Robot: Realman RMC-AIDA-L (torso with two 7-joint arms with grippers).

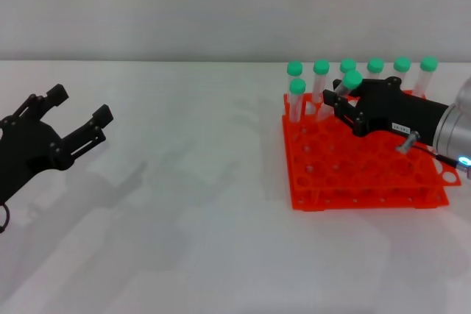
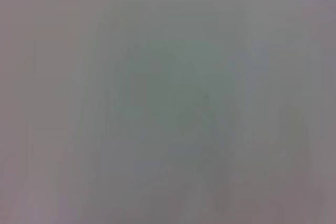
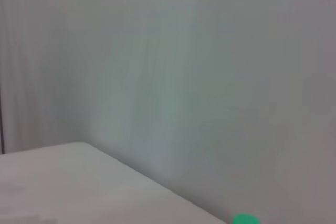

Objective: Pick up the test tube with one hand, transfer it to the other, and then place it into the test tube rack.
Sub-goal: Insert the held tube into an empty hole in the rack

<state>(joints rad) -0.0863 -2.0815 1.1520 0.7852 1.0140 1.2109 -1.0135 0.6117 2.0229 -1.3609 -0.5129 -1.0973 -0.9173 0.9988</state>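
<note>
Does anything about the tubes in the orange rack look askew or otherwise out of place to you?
One test tube leans, held by the right hand above the test tube rack; the other tubes stand upright. The left hand hangs open, away.

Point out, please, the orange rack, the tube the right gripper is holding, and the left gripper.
Orange rack (image 1: 346, 182): head view, front part of its top grid.
Held tube (image 1: 352, 79): head view, its green cap.
Left gripper (image 1: 77, 117): head view, midway between its fingertips.

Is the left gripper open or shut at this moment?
Open. In the head view the left gripper hovers over the table with fingers spread apart, holding nothing.
</note>
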